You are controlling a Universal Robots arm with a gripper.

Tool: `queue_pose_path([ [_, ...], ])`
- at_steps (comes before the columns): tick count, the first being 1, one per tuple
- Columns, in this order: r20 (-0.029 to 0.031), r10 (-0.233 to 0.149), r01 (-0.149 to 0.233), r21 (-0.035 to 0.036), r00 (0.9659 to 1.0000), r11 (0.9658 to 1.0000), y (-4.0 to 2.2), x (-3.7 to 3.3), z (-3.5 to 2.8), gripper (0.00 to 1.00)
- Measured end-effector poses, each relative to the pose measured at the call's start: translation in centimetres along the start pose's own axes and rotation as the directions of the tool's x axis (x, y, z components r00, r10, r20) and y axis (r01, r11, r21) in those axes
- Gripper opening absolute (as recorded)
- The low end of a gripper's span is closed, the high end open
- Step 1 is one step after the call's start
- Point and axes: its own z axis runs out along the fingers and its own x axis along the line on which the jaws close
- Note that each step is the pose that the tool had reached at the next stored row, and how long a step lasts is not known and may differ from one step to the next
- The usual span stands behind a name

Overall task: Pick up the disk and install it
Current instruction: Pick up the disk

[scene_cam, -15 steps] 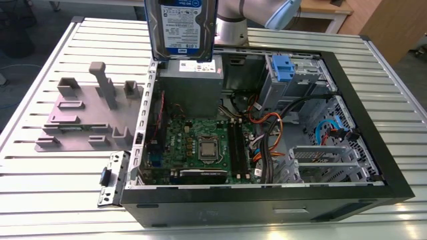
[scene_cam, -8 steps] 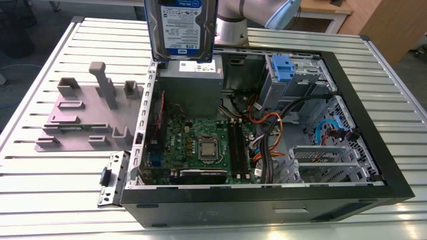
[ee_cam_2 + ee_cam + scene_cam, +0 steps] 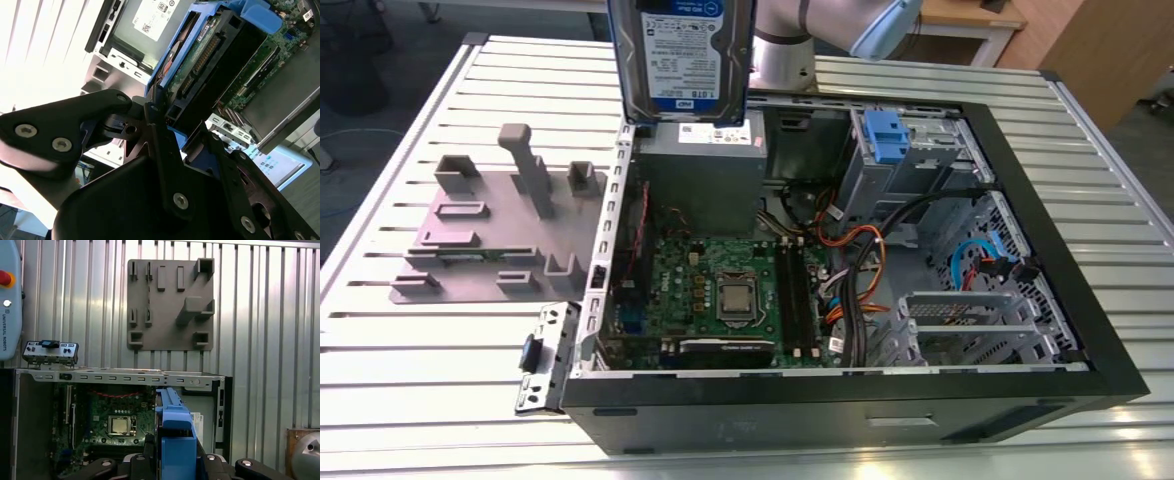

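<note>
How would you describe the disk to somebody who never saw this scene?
Find the open computer case on the slatted table. Above its power supply the disk stands upright, clamped in the pincer. Unlike the blue bracket inside the case, it shows a white-and-blue label.

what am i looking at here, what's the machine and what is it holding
It is one robot arm working at a slatted metal table. The exterior view comes from a camera off the arm. Both wrist views come from cameras riding on the arm, looking past its hand. On the table lie an open computer case and a grey stand with upright posts. The hand is clamped on the disk, a hard drive in a blue frame, held above the case.
</note>
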Motion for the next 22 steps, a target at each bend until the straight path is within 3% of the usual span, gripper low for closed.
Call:
queue_pose_path([
  [22, 0.0000, 0.000, 0.000, 0.0001, 1.0000, 1.0000, 0.01, 0.50, -0.02, 0.36],
])
